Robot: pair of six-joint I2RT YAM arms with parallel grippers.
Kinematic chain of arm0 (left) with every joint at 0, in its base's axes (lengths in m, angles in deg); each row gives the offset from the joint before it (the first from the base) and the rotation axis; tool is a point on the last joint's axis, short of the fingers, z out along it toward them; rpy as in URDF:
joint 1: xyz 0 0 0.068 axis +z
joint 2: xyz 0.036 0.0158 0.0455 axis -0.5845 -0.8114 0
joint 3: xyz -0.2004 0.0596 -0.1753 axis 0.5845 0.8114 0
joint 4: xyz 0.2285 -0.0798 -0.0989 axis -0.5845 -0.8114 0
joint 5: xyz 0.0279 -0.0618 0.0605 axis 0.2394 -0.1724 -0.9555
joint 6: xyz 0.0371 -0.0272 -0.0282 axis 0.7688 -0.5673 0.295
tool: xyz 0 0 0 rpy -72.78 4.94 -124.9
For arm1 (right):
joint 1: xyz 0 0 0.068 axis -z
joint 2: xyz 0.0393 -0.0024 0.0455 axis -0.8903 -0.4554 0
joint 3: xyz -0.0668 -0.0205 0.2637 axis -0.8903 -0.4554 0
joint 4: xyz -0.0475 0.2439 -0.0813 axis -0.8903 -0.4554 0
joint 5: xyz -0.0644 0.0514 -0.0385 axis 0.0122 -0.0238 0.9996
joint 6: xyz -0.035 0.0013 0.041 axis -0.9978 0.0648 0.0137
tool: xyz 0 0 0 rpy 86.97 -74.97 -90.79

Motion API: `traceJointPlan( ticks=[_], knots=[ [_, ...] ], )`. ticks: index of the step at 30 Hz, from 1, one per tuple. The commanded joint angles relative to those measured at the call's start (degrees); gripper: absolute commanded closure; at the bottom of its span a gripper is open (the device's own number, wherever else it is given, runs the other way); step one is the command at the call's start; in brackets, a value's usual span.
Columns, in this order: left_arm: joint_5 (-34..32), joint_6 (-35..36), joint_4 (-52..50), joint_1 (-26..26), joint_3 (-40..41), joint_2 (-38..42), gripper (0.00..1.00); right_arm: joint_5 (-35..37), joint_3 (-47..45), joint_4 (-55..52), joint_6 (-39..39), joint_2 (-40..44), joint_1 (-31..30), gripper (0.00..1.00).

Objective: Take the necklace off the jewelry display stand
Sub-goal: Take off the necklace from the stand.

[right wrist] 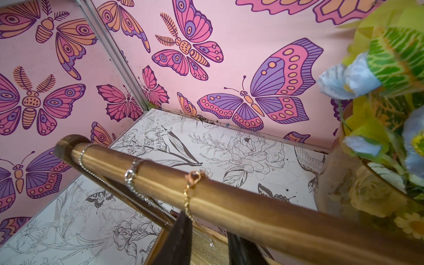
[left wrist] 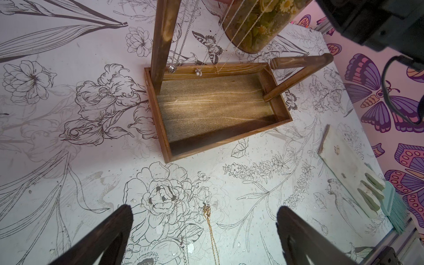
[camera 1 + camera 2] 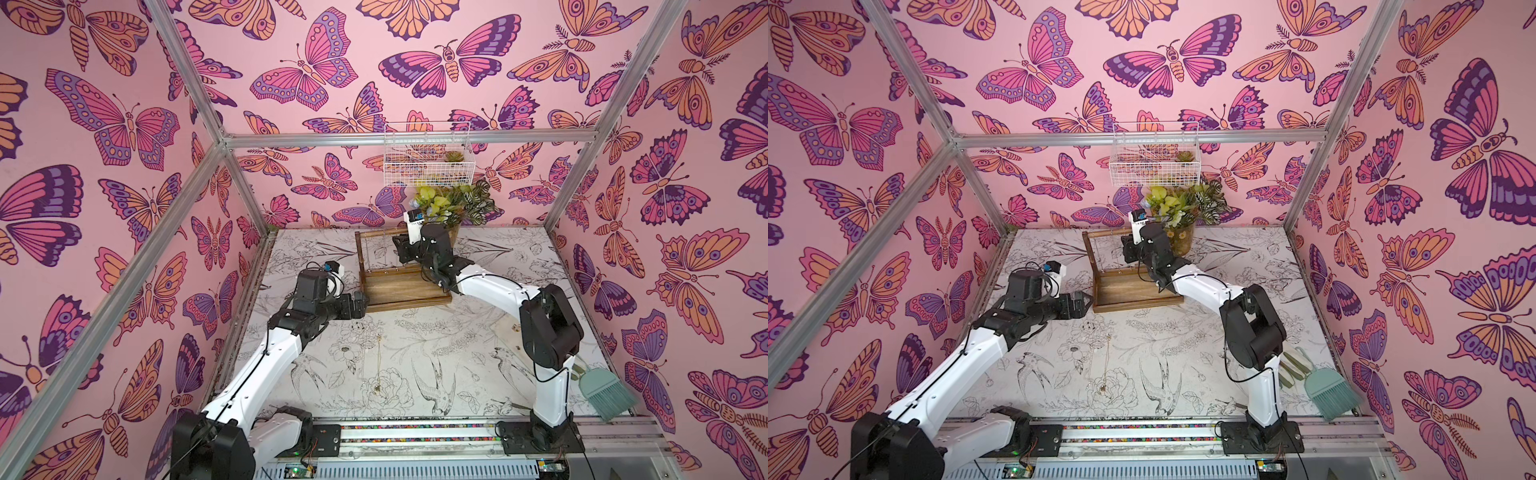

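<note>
Right gripper (image 1: 206, 231): narrowly spread at top bar (image 1: 252, 213); grip on necklace (image 1: 191, 183) unclear.
Necklace: gold, hanging from bar beside one finger.
Stand (image 3: 409, 305): back of bench (image 3: 457, 332), before vase (image 3: 1181, 243).
Left gripper (image 2: 205, 207): spread wide, hovering near stand's front.

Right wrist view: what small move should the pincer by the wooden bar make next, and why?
Probably close the right pincer on the rose-gold necklace. That chain loops over the top bar of the jewelry display stand and hangs just beside one of the pincer's fingers, with the jaws apart, so a gentle pinch seems needed before lifting it off.
</note>
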Motion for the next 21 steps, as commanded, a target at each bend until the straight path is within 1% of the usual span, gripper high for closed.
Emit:
traceJointPlan(
  ticks=[1, 14, 21],
  knots=[
    [0.6, 1.2, 0.4, 0.5, 1.1, -0.2, 0.0, 0.8, 1.8, 1.2, 0.8, -0.8, -0.3, 0.77],
    [0.6, 0.8, 0.3, 0.5, 1.9, 0.5, 0.0, 0.5, 0.9, 1.7, 1.1, 0.1, -0.3, 0.93],
    [0.7, 0.5, 0.5, 0.6, 2.2, 0.7, 0.0, 0.8, 0.0, 1.5, 1.1, 1.2, -0.4, 1.0]
  ],
)
